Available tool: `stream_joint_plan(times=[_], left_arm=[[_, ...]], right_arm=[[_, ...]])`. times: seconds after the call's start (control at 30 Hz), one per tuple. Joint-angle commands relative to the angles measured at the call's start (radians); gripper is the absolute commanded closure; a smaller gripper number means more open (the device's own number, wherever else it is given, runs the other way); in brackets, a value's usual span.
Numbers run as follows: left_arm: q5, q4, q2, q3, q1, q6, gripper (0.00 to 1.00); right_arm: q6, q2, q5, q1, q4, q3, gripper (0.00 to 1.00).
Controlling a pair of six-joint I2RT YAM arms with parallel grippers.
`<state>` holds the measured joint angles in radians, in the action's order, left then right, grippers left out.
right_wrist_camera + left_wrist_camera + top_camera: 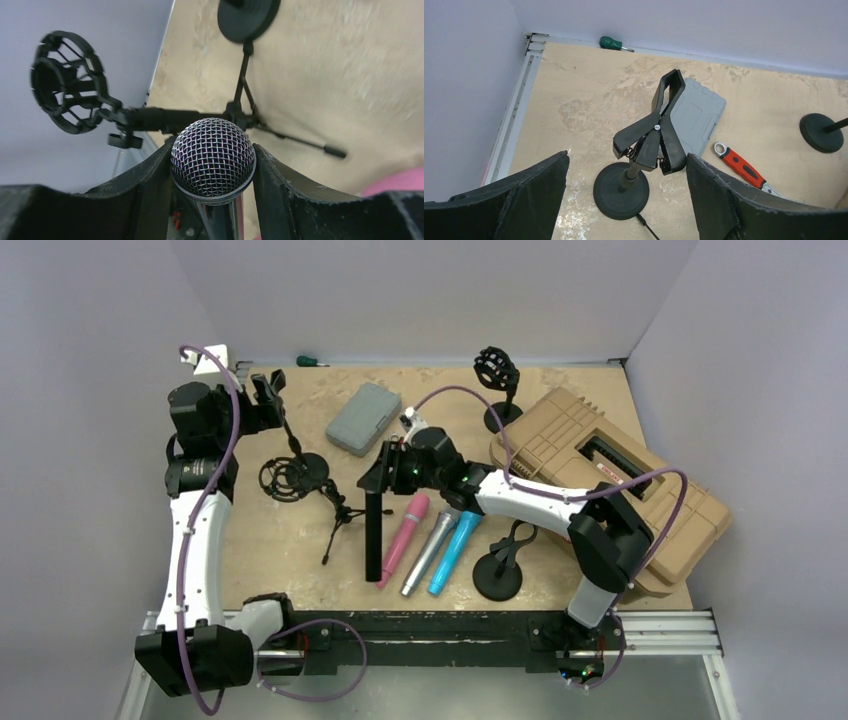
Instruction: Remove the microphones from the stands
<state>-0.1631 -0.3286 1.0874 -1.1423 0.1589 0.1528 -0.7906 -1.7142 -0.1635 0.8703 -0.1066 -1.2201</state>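
My right gripper (385, 472) is shut on the mesh head of a black microphone (374, 535), whose body runs toward the near edge over the table. In the right wrist view the head (212, 157) sits tight between both fingers (150, 185). My left gripper (267, 400) is open at the far left, above a black stand (308, 468) with a round base. In the left wrist view the stand's spring clip (664, 125) is empty and sits between my open fingers (534, 190), over its base (620, 190).
Pink (404, 536), silver (430, 550) and blue (456, 550) microphones lie side by side. A tripod shock mount (285, 480), a grey case (363, 418), a tan toolbox (610, 480), two more stands (498, 575) (499, 380), a red wrench (741, 167) and a green screwdriver (310, 361) surround them.
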Motion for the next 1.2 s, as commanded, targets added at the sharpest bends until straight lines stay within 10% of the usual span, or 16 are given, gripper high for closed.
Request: stream_joint_plan(times=[0.0, 0.43, 1.17], left_arm=[[0.032, 0.02, -0.047, -0.009, 0.012, 0.043, 0.16], [0.002, 0.026, -0.074, 0.0, 0.021, 0.077, 0.17], [-0.035, 0.058, -0.115, -0.015, 0.048, 0.153, 0.14]], right_arm=[[-0.329, 0.018, 0.024, 0.017, -0.138, 0.103, 1.0], [-0.433, -0.047, 0.369, 0.014, -0.031, 0.098, 1.0], [-0.316, -0.037, 0.507, 0.015, -0.002, 0.106, 0.42]])
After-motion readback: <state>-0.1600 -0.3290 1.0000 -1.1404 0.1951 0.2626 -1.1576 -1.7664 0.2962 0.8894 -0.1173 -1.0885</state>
